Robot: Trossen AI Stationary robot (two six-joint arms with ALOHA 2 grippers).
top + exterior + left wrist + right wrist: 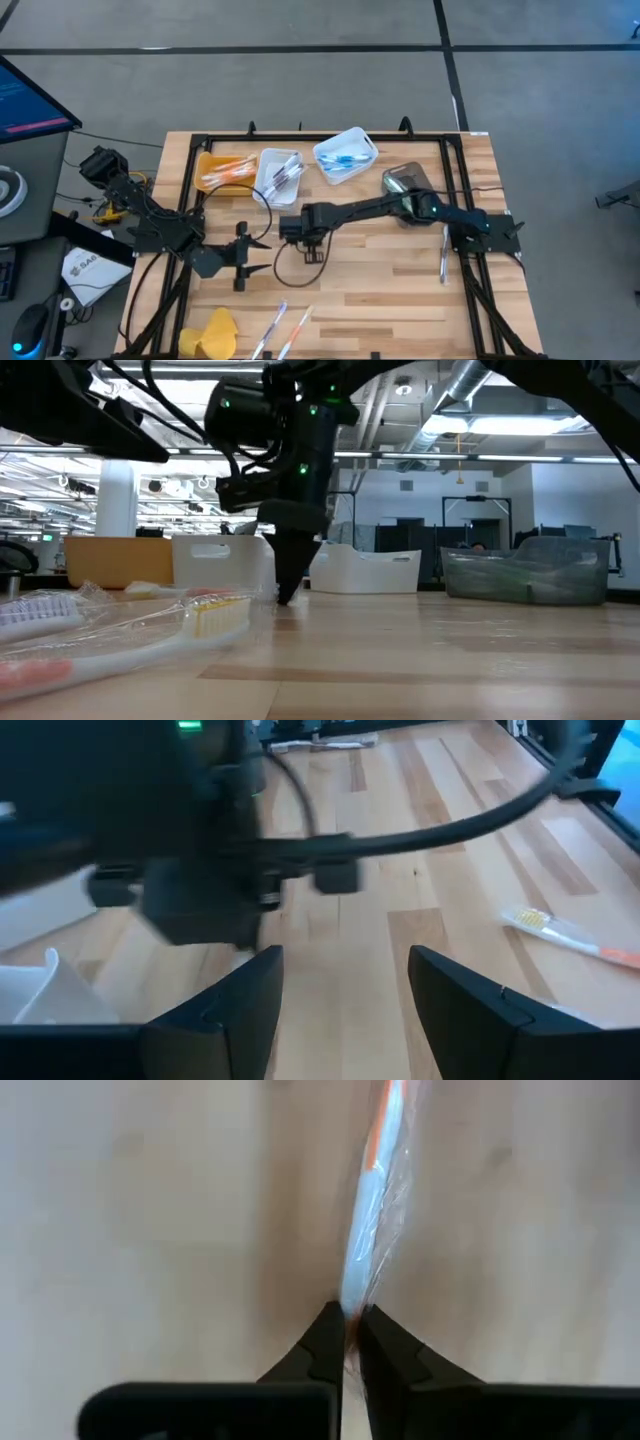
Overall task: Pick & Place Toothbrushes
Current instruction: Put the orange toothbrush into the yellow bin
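A white toothbrush with an orange handle (372,1190), in a clear wrapper, is in my right gripper (347,1342), which is shut on it above the middle of the table (300,232). In the low view its dark fingers (288,575) point down, close to the tabletop. My left gripper (345,1005) stands open at the table's left (260,257), facing the right arm, with nothing between its fingers. Two wrapped toothbrushes (280,330) lie at the near edge, and one (443,255) lies at the right. Others lie in the bins at the back. My right gripper pinches one end of the wrapped toothbrush (348,1302) between its two fingertips. The fingers come from above and point down. The toothbrush runs away from the fingers over the wood. I cannot tell whether its far end rests on the table.
Along the far edge stand an orange bin (212,160), a white bin (266,190), a second white bin (322,148) with blue brushes, and a clear bin (405,180). A yellow lump (215,335) lies at the near left corner. A black cable (285,262) loops between the two grippers.
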